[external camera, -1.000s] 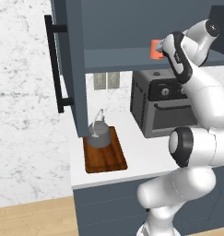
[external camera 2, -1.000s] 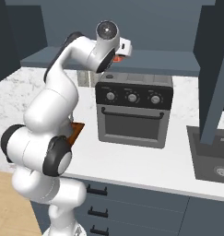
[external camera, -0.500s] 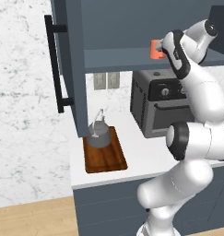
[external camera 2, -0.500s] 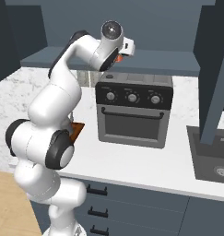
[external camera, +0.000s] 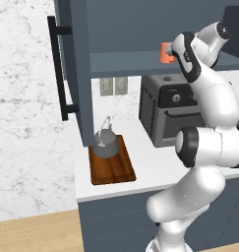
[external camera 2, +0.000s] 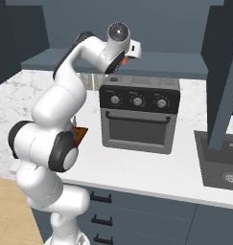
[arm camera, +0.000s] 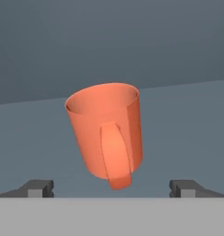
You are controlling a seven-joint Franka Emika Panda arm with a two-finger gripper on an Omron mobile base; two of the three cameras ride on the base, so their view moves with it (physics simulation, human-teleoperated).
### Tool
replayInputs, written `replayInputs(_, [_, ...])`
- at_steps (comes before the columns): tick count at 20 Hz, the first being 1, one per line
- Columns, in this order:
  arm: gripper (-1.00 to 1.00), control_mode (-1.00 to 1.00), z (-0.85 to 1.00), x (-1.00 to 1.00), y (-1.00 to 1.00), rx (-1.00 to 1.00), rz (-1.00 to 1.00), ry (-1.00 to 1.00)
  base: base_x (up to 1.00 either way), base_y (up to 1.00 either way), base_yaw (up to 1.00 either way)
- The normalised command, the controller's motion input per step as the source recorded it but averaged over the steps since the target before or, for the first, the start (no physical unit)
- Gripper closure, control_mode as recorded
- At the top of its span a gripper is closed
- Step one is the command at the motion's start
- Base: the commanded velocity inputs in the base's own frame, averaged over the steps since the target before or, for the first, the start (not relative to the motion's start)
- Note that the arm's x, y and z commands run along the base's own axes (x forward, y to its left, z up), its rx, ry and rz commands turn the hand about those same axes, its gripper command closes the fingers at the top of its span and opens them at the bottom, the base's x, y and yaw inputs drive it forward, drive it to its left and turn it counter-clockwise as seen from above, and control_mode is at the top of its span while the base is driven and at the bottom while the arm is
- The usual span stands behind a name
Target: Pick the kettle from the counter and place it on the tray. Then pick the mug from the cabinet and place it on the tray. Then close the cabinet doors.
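Note:
The orange mug [arm camera: 109,136] stands on the cabinet [external camera: 126,61] shelf, its loop handle turned toward the hand. My gripper [arm camera: 112,189] is open, level with the mug's upper half and just short of it, one fingertip [arm camera: 37,188] on each side. From the left the mug [external camera: 166,52] peeks out beside my wrist; from the right a sliver of the mug [external camera 2: 123,61] shows. The grey kettle [external camera: 105,142] sits upright at the far end of the wooden tray [external camera: 111,162] on the white counter [external camera: 155,162]. The left cabinet door [external camera: 72,74] hangs open.
A black toaster oven [external camera 2: 139,117] with round knobs stands on the counter under the shelf, right of the tray. The right cabinet door [external camera 2: 223,72] also hangs open, over a dark sink [external camera 2: 223,170]. Wall sockets [external camera: 113,86] sit behind the kettle.
My hand has edged a little further into the cabinet toward the mug. The jaws have stayed open, and the kettle and tray have not moved.

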Motion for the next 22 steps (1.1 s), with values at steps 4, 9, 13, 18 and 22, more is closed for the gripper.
replayInputs(4, [-1.00, -1.00, -0.04, 0.13, 0.00, 0.00, 0.00, 0.00, 0.00, 0.00, 0.00])
replayInputs(9, [-1.00, -1.00, -0.03, 0.17, 0.00, 0.00, 0.00, 0.01, 0.00, 0.00, 0.00])
replayInputs(13, [-1.00, -1.00, 0.00, 0.15, 0.00, 0.00, 0.00, 0.02, 0.00, 0.00, 0.00])
replayInputs(18, [-1.00, -1.00, 0.00, 0.14, 0.00, 0.00, 0.00, 0.02, 0.00, 0.00, 0.00])
replayInputs(22, [-1.00, -1.00, 0.00, 0.12, 0.00, 0.00, 0.00, 0.00, 0.00, 0.00, 0.00])
